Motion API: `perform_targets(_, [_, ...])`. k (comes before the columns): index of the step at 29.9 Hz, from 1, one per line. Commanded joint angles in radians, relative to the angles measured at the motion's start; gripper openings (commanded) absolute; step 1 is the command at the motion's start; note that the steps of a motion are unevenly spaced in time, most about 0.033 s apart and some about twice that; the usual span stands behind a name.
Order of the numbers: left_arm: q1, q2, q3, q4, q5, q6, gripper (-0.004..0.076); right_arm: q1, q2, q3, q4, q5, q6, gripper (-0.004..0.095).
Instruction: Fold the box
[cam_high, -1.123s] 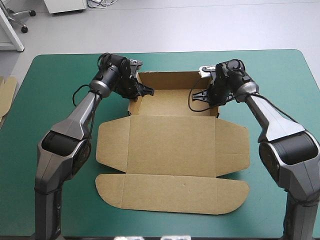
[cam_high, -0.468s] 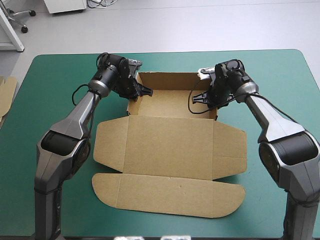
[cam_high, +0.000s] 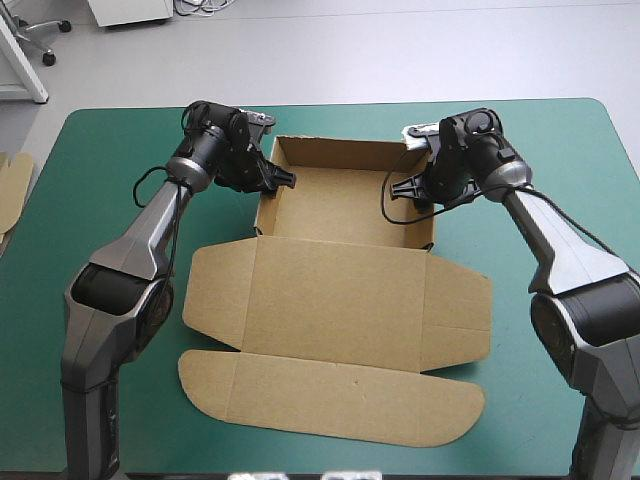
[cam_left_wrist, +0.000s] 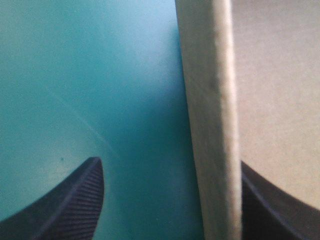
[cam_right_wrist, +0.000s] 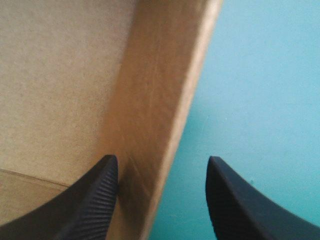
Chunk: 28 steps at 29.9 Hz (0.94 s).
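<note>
Table: teal-green cover (cam_high: 560, 150) filling most of what I can see from above, with both arms reaching in over it from the near side.
Box: the brown box (cam_high: 340, 290) sits mid-table, slightly nearer the far edge, as an open tray with its lid lying flat toward the near edge.
Lid: flat on the cover, a wide panel with a rounded flap on each side and a long rounded flap (cam_high: 330, 395) nearest the near edge.
Tray: walls standing on the far, left and right sides, floor (cam_high: 345, 200) bare and open to the top.
Left gripper: left gripper (cam_high: 280, 180) at the tray's left wall; close up (cam_left_wrist: 170, 162), its black fingers stand apart, the wall's top edge (cam_left_wrist: 210, 125) between them, one finger over the cover and one inside the tray, not closed on the board.
Right gripper: right gripper (cam_high: 400, 187) at the tray's right wall; close up (cam_right_wrist: 162, 158), its fingers are likewise spread, astride the wall (cam_right_wrist: 160, 100), not pinching it.
Spare board: a brown edge (cam_high: 12, 185) at the table's left edge, well apart from the box.
</note>
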<state>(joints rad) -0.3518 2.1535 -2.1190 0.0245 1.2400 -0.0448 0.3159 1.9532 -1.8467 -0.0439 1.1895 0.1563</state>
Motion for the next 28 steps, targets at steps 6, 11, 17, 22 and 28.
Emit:
perform_targets(6, [0.004, -0.116, -0.026, -0.042, 0.021, 0.033, 0.0477, -0.010, -0.116, -0.038, -0.012, 0.006, -0.007, 0.0541])
perform_targets(11, [0.004, -0.142, -0.026, -0.045, 0.025, 0.035, 0.0477, -0.010, -0.130, -0.034, 0.028, 0.022, 0.000, 0.0539])
perform_targets(17, [0.004, -0.182, -0.026, -0.067, 0.031, 0.062, 0.0477, -0.010, -0.161, -0.032, 0.044, -0.008, 0.006, 0.0539])
perform_targets(22, [0.004, -0.243, -0.017, -0.064, 0.023, 0.070, 0.0426, -0.010, -0.245, 0.034, 0.044, -0.104, 0.006, 0.0531])
perform_targets(28, [0.004, -0.392, 0.149, -0.062, -0.112, 0.092, 0.0417, -0.010, -0.408, 0.241, 0.021, -0.247, 0.001, 0.0473])
